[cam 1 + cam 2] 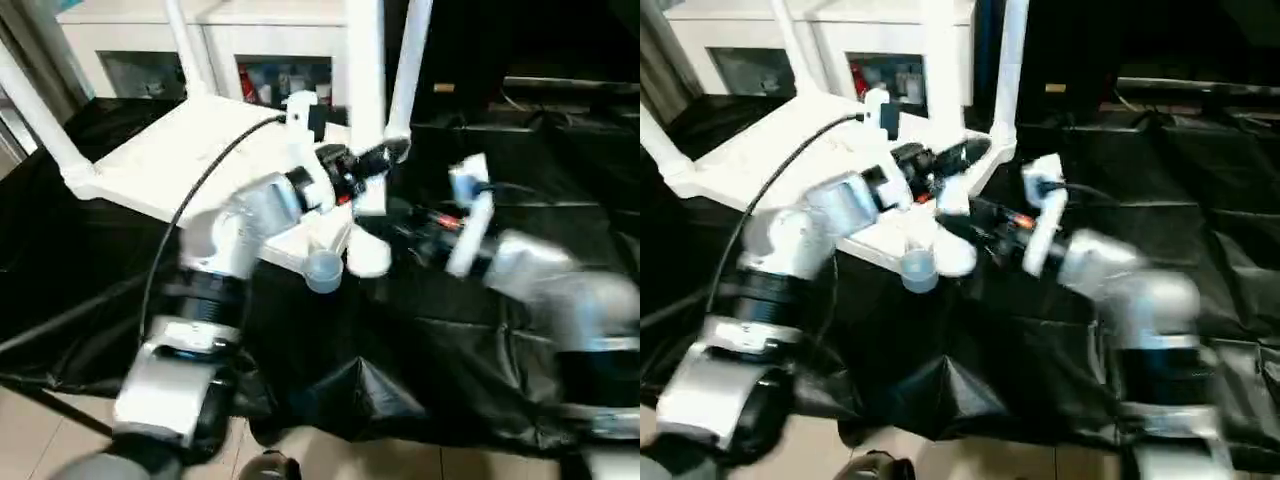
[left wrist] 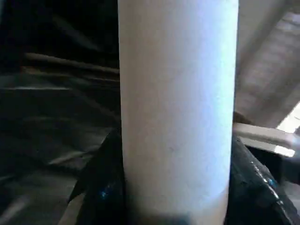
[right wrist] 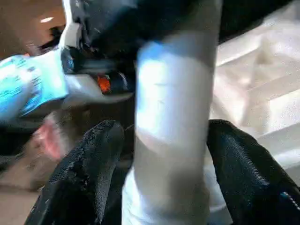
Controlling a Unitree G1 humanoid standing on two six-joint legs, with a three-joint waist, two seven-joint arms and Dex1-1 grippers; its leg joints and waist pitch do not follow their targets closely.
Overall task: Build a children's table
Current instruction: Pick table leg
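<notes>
Head views: upturned white tabletop (image 1: 190, 160) on black-draped work table (image 1: 560, 200), legs raised, near-corner leg (image 1: 366, 110) upright; left wrist view: left gripper (image 2: 176, 187) pinching that leg between both fingers (image 2: 101, 187); right wrist view: right gripper (image 3: 164, 168) spread around it, gaps showing.

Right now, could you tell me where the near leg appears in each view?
Left eye: near leg upright, top, just right of centre.
Right eye: upright, top, just left of centre.
Left wrist: middle, top to bottom.
Right wrist: middle, top to bottom.
Shared landmark: tabletop, seen in both eye views and the right wrist view.
</notes>
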